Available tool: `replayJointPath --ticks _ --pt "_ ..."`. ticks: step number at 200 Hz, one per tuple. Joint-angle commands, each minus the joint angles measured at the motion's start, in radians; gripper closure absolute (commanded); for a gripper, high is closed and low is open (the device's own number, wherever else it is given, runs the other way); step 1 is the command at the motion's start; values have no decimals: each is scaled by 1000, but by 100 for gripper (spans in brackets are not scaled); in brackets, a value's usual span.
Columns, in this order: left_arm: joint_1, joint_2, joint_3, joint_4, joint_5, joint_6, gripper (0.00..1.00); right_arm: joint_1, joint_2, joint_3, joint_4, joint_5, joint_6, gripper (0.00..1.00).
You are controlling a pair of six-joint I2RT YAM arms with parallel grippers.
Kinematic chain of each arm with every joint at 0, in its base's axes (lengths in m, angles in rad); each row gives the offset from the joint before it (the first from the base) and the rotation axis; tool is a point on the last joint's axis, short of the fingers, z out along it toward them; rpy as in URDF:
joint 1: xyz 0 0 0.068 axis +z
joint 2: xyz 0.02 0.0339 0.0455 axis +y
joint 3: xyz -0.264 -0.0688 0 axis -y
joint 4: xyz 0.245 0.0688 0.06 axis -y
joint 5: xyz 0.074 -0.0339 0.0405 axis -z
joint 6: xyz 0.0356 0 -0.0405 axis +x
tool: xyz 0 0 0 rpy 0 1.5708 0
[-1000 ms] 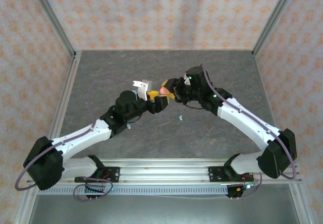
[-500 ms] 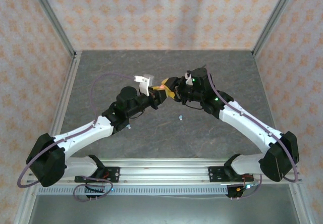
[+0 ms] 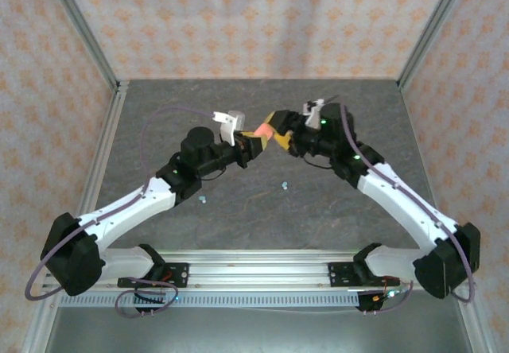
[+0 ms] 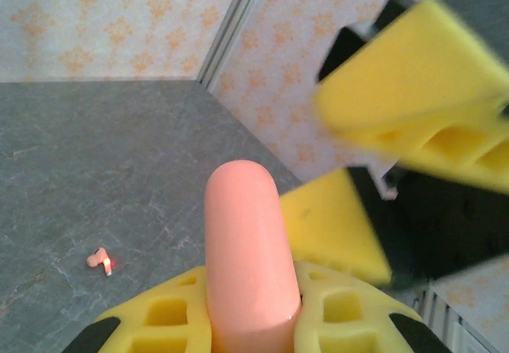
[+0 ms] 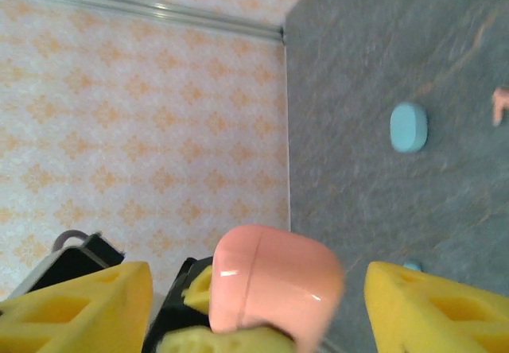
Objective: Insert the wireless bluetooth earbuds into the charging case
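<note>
Looks like a handoff: left fingers (image 4: 334, 317) clamped on the salmon case (image 3: 260, 133), right fingers (image 3: 278, 121) apart at its 2 o'clock, next it needs opening.

Grey stone-look table (image 3: 238, 106) enclosed by cream walls (image 3: 254, 19) with orange floral print and aluminium corner posts (image 3: 82, 27)

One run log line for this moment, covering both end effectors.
left end effector: shut on pink case | right end effector: open around it
</note>
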Motion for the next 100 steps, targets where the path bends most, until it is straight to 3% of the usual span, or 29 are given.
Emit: replayJointPath --ticks 1,26,50,74,100 --pt "67 -55 72 -116 157 15 98 -89 -106 61 -101 -69 -228 27" --pt "126 -87 125 -233 282 47 98 -113 -115 146 -222 -184 -469 28" --pt "163 -86 226 -390 434 103 98 -112 -73 217 -305 -318 -607 30" --pt "167 -70 341 -564 541 184 99 -111 -54 227 -268 -421 -633 31" --pt "166 -46 416 -638 639 199 99 -94 -47 218 -147 -486 -586 36"
